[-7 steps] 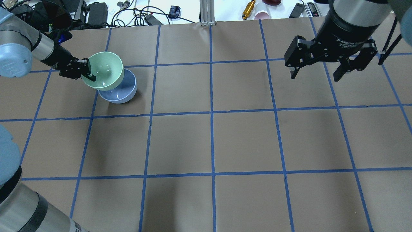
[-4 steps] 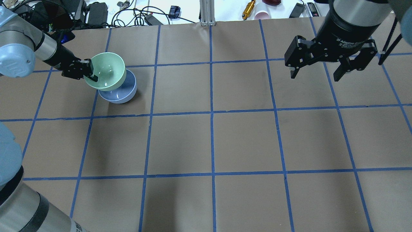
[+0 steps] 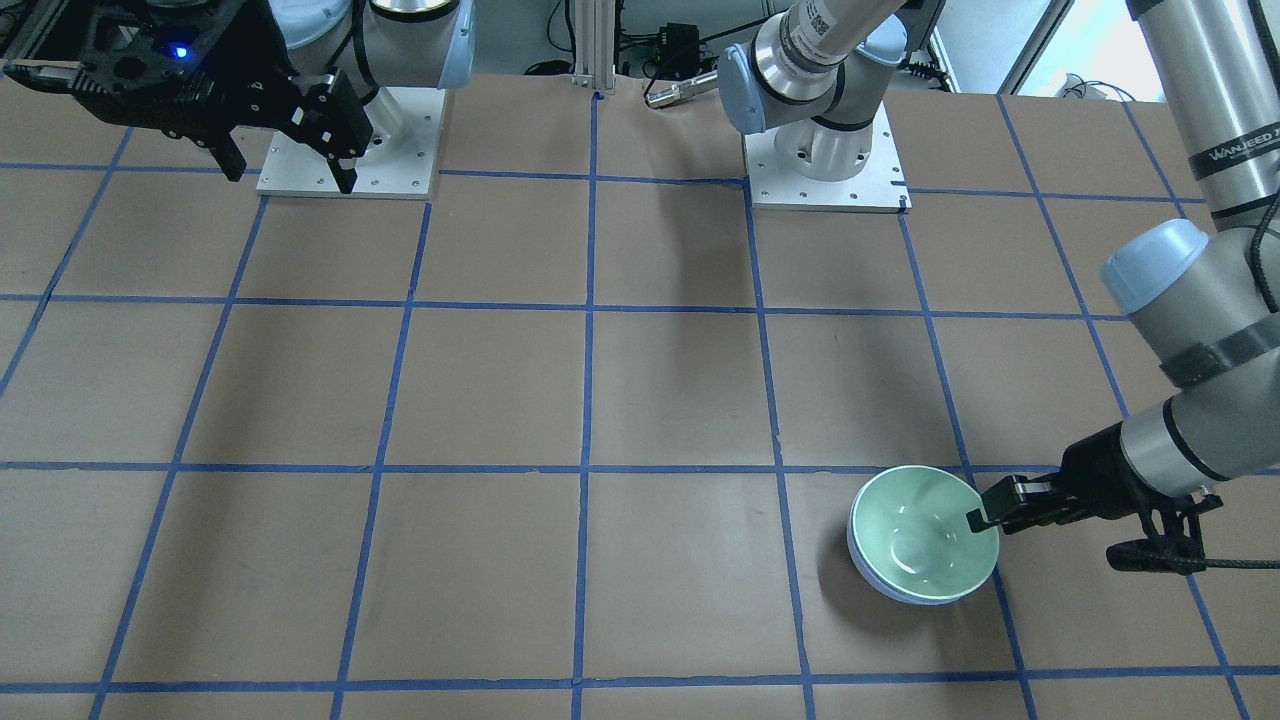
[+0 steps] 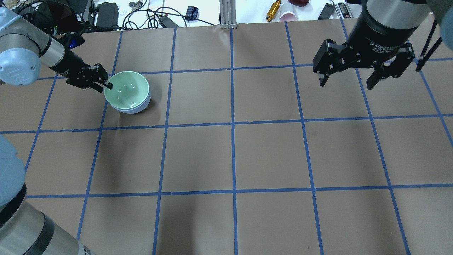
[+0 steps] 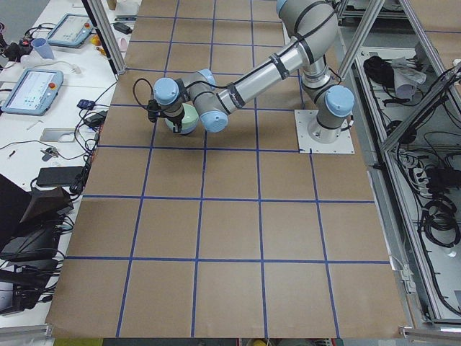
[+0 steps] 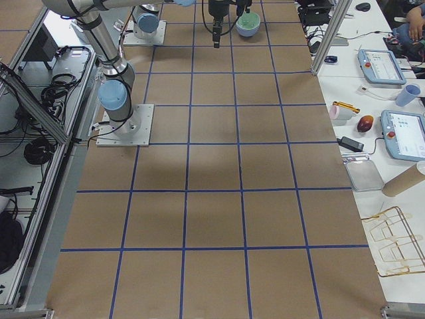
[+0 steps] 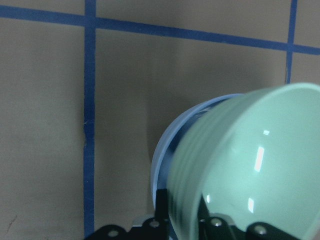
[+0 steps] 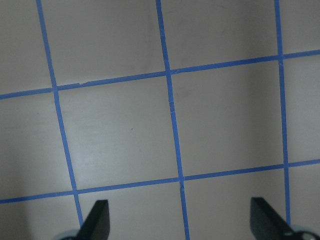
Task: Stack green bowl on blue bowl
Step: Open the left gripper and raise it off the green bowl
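The green bowl (image 4: 127,88) sits nested in the blue bowl (image 4: 133,109) at the table's far left. Only the blue bowl's outer wall shows under it. In the front-facing view the green bowl (image 3: 925,535) looks level, with a sliver of blue bowl (image 3: 893,588) below. My left gripper (image 4: 108,84) is at the green bowl's left rim, its fingers a little apart astride the rim. In the left wrist view the green bowl (image 7: 250,165) is blurred while the table is sharp. My right gripper (image 4: 346,85) hangs open and empty, high over the far right.
The brown table (image 4: 233,156) is marked in squares by blue tape. Cables, power bricks and small tools (image 4: 274,10) lie beyond its far edge. The arm bases (image 3: 820,160) stand at the robot's side.
The green bowl was held tilted above the blue bowl; it has dropped and now sits level inside it. My left gripper barely moved. The right arm has not moved.
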{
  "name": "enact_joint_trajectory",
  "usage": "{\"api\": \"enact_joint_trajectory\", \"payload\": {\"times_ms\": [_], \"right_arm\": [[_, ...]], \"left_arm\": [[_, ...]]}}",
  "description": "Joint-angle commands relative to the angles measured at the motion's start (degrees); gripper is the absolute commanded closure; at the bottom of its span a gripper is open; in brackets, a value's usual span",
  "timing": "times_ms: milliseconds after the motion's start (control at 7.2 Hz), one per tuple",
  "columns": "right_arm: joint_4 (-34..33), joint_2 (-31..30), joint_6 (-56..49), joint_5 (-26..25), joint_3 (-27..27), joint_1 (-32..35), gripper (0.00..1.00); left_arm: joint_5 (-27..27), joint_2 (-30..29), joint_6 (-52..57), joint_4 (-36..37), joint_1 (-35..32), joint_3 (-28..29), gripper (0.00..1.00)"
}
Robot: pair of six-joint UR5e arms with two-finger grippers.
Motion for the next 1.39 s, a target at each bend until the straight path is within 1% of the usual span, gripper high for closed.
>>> {"api": "enact_joint_trajectory", "payload": {"times_ms": [0, 278, 417, 556, 694, 972, 1111, 1250], "right_arm": [[-0.03, 0.00, 0.00, 0.00, 0.05, 0.00, 0.00], [0.05, 0.00, 0.00, 0.00, 0.05, 0.00, 0.00], [0.06, 0.00, 0.00, 0.00, 0.05, 0.00, 0.00], [-0.03, 0.00, 0.00, 0.09, -0.04, -0.09, 0.00], [-0.03, 0.00, 0.00, 0.00, -0.04, 0.00, 0.00], [0.05, 0.00, 0.00, 0.00, -0.04, 0.00, 0.00], [0.06, 0.00, 0.00, 0.00, -0.04, 0.00, 0.00], [-0.03, 0.00, 0.00, 0.00, 0.05, 0.00, 0.00]], "left_arm": [[0.52, 1.20, -0.09, -0.37, -0.12, 0.18, 0.07], [5.42, 4.27, -0.17, -2.90, -1.69, 0.53, 0.07], [10.23, 6.03, -0.26, -3.52, -4.23, 0.62, 0.07], [13.94, 8.39, -2.79, -3.62, -7.65, 0.36, 0.01], [14.06, 10.68, -8.12, -4.84, -10.55, 0.09, 0.00], [14.24, 14.64, -10.10, -8.43, -14.96, 0.35, 0.00], [14.32, 16.40, -13.15, -10.37, -16.63, 0.53, 0.00], [14.24, 18.76, -13.79, -12.65, -17.78, 0.53, 0.00]]}}
